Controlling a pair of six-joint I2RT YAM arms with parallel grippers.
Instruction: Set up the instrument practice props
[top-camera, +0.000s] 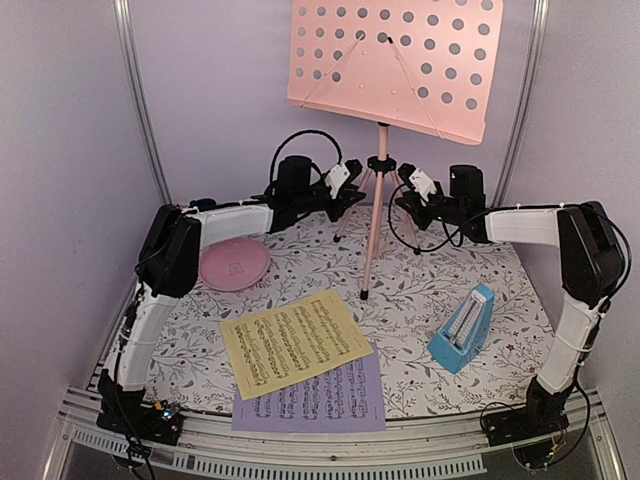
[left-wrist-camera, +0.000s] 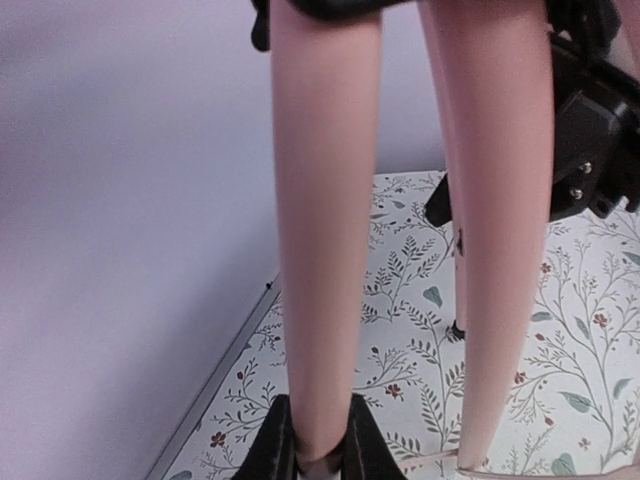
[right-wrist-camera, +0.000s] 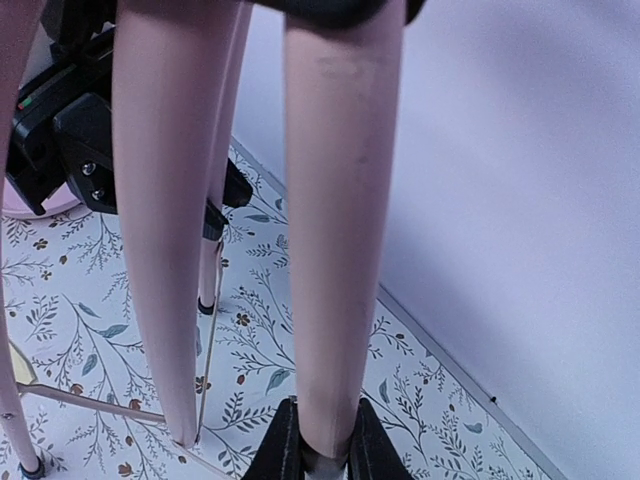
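Note:
The pink tripod music stand (top-camera: 378, 200) stands at the back middle, its perforated desk (top-camera: 395, 60) up high. My left gripper (top-camera: 352, 196) is shut on the stand's left leg (left-wrist-camera: 322, 230). My right gripper (top-camera: 402, 196) is shut on its right leg (right-wrist-camera: 335, 230). The yellow sheet (top-camera: 295, 342) lies on the mat at front centre and overlaps the lavender sheet (top-camera: 310, 400) under it. The blue pyramid metronome (top-camera: 463, 328) stands upright at the right.
A round pink plate (top-camera: 234, 264) lies at the left. The floral mat (top-camera: 420, 300) covers the table. Lavender walls close in behind and at both sides. The stand's front leg (top-camera: 372, 250) reaches the mat near centre.

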